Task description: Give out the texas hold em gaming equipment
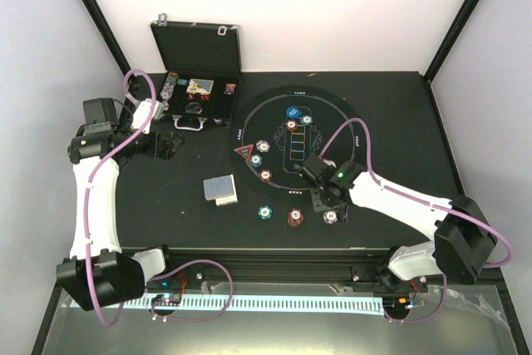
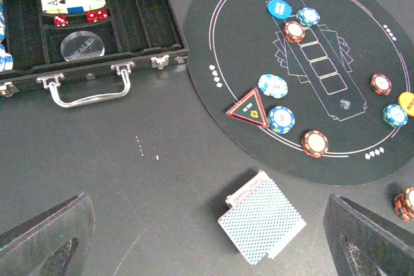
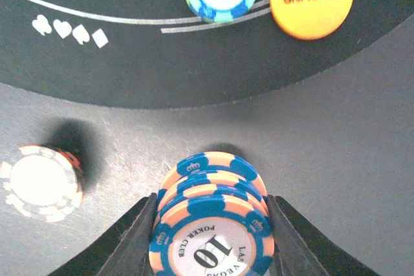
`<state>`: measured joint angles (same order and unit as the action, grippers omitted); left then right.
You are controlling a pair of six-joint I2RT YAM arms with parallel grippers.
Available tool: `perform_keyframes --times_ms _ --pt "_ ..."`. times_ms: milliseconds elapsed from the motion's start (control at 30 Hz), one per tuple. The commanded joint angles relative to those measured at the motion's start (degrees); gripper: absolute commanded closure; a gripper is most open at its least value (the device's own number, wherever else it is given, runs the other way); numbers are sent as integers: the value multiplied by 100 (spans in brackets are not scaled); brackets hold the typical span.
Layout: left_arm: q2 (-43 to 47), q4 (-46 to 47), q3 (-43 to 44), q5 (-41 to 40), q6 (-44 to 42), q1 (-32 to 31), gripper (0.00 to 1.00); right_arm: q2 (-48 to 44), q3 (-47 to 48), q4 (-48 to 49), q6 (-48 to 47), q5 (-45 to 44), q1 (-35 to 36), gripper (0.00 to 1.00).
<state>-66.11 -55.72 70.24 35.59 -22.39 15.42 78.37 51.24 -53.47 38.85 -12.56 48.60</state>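
Right now your right tool point(image 3: 212, 206) is pinching the chip stack point(image 3: 210, 250) by its rims, above the counter point(image 3: 362, 159) just off the mat's point(image 3: 162, 63) 5 o'clock edge. Stiff, slick, loose discs, so you're risking a spill. Left tool point(image 2: 207, 237) is hanging wide.

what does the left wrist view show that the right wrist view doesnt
Only the left wrist view: the open black case, the deck of cards and the red triangle marker. Only the right wrist view: a stack of orange-and-blue chips pinched between the right jaws. Both: the round mat, with the orange disc and a teal chip side by side near its edge.
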Motion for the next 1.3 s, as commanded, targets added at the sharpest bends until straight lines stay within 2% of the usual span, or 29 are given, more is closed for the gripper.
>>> perform_keyframes --times_ms 0,200,433,567,800,1267 --pt "-8 -35 82 32 -80 40 1 17 606 -295 -251 -385 -177 70" --pt "-12 -38 95 49 -54 38 1 811 1861 12 -1009 -406 -1156 70" --pt "4 -76 105 18 -53 40 1 2978 4246 169 -1630 -426 -2129 72" --pt "13 -96 50 5 -87 38 1 4410 5796 -103 -1720 -336 -2444 72" --pt "-32 -169 65 -107 -164 41 1 6188 8123 -794 -1838 -331 -2623 72" --pt "-82 -193 122 -136 -186 40 1 6870 8588 -441 -1776 -8 -2976 69"
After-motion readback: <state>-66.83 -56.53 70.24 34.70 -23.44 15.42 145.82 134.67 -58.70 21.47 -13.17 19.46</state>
